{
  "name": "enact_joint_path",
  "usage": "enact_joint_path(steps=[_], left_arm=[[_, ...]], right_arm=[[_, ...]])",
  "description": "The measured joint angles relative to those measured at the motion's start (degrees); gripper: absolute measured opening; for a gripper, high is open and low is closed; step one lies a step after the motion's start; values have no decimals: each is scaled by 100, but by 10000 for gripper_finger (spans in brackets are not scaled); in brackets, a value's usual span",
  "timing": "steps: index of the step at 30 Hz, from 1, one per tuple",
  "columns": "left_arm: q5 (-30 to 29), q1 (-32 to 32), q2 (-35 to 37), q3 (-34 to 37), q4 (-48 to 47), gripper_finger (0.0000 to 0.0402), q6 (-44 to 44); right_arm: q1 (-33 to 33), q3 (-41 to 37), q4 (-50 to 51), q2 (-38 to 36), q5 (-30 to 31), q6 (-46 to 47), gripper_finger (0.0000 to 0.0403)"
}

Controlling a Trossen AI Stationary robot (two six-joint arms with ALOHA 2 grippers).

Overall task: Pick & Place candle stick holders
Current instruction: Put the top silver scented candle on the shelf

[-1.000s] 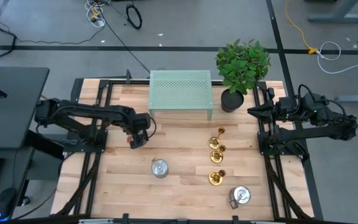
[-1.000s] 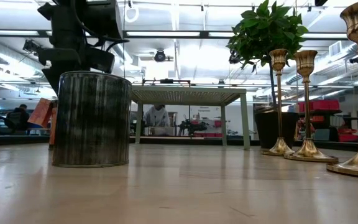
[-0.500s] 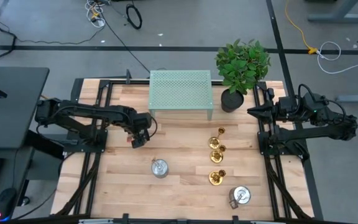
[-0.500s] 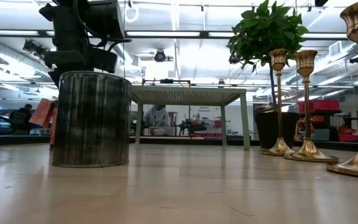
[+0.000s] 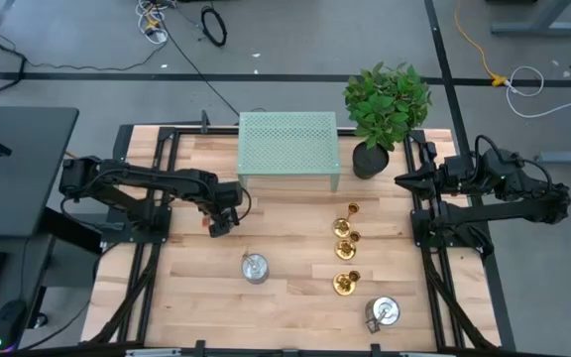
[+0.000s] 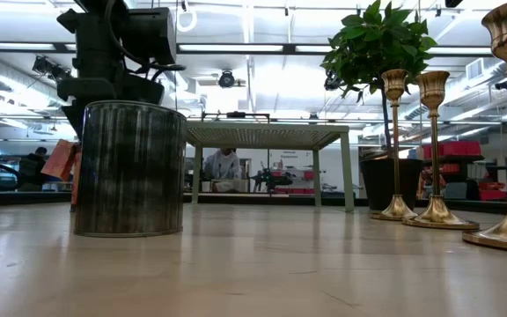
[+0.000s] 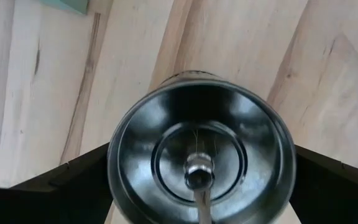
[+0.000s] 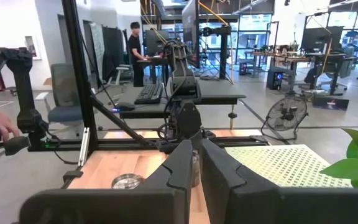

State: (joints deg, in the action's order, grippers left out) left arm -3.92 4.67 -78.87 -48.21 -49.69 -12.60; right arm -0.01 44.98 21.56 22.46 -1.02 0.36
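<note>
Three brass candle stick holders stand upright on their round bases right of the table's middle: one (image 5: 350,210) farthest, one (image 5: 344,238) in the middle, one (image 5: 345,284) nearest. In the low view they rise at the right (image 6: 434,150). My left gripper (image 5: 221,220) points straight down left of centre, far from them. It is open, with one finger on each side of an upright silver tin can (image 7: 201,155) below it. In the high view the gripper hides that can. My right gripper (image 5: 401,178) is parked level at the right edge, shut (image 8: 194,158) and empty.
A pale green perforated stand (image 5: 287,149) and a potted plant (image 5: 385,109) occupy the far side. A second tin can (image 5: 255,268) stands near my left gripper, a third (image 5: 383,312) at the near right. Bare wood lies between the cans and the holders.
</note>
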Motion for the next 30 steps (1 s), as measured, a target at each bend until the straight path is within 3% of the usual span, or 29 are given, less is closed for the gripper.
enact_joint_path(steps=[30], left_arm=[[-5,-7,9,-2,117,399,32]], right_arm=[[0,1,-2,1,9,-6,37]])
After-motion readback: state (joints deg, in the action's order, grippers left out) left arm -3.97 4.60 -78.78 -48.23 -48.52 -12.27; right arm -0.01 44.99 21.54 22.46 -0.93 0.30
